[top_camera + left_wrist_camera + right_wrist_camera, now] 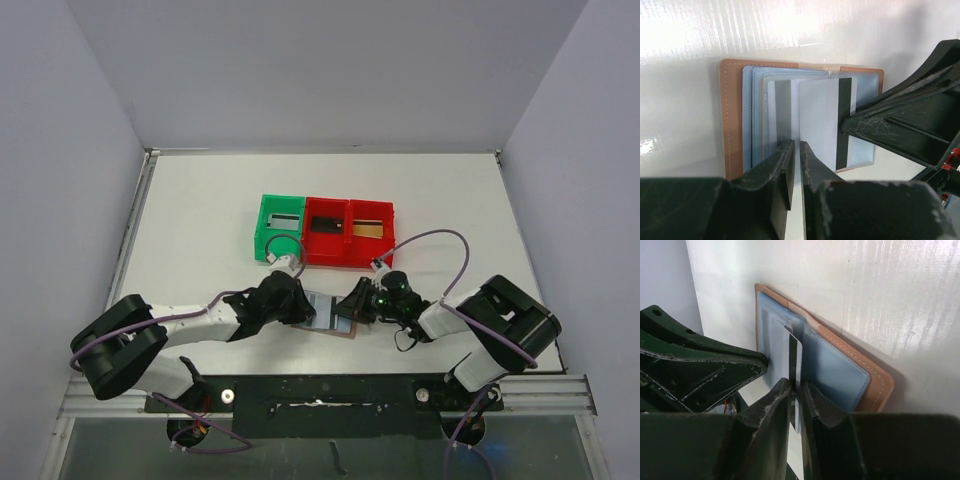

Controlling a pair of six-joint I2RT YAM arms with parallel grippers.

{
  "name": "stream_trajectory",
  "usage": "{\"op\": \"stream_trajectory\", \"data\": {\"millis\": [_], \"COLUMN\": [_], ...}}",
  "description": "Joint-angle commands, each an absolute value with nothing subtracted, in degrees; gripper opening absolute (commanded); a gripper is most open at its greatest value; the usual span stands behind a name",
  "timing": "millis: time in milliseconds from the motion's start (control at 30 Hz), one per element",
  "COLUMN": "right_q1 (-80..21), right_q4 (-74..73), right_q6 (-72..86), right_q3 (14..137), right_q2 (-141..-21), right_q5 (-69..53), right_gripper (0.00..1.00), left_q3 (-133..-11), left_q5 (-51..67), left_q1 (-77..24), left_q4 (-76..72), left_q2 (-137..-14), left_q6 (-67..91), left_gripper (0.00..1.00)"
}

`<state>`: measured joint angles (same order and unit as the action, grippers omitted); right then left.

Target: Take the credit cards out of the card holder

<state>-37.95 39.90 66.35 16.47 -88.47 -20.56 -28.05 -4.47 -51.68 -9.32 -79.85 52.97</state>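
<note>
The brown card holder [318, 322] lies open on the white table between my two grippers, its pale blue-grey pockets up [754, 115] [835, 372]. A white card with a black stripe [822, 120] [795, 352] sticks partly out of its middle pocket. My right gripper [356, 303] [796, 387] is shut on that card's edge, and it also shows in the left wrist view [847, 122]. My left gripper [297, 305] [796, 147] is shut at the middle of the holder. A second striped card [782, 107] sits in a pocket.
A green bin [262, 232] and a red two-part bin [346, 256] stand just behind the holder, each part with a card-like item in it. The table's near edge and the arm bases are right on the near side of the grippers. Grey walls enclose the table.
</note>
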Motion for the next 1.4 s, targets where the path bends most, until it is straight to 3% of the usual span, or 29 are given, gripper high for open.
{"op": "stream_trajectory", "data": {"millis": [0, 133, 300, 700, 900, 1133, 1367], "right_q1": [-39.45, -39.73, -39.72, -38.39, -35.39, -34.83, -34.63], "right_q4": [41.51, 46.70, 48.53, 47.63, 39.24, 16.65, 3.53], "right_q6": [66.71, 68.86, 69.12, 67.88, 63.72, 54.17, 44.61], "right_q3": [17.57, 16.97, 17.30, 16.00, 14.16, 20.43, 27.75], "right_q2": [-88.53, -90.99, -92.72, -90.36, -80.28, -67.88, -59.99], "right_q5": [-18.85, -18.65, -18.00, -16.66, -18.36, -14.32, -7.46], "right_gripper": [0.17, 0.24, 0.24, 0.00, 0.00, 0.00, 0.00], "left_q3": [-27.47, -27.39, -26.99, -27.24, -27.57, -28.49, -30.94], "left_q5": [-4.43, -4.29, -4.27, -4.97, -5.14, -6.54, -8.63], "left_q1": [-51.74, -51.69, -51.74, -51.71, -51.69, -51.83, -51.86], "left_q4": [-6.67, -6.83, -6.85, -5.87, -5.59, -4.47, -0.56], "left_q2": [-81.21, -81.47, -80.95, -80.23, -78.19, -75.56, -70.56], "left_q6": [52.60, 53.04, 53.17, 53.26, 53.17, 54.39, 52.19], "left_gripper": [0.10, 0.10, 0.09, 0.09, 0.10, 0.12, 0.32]}}
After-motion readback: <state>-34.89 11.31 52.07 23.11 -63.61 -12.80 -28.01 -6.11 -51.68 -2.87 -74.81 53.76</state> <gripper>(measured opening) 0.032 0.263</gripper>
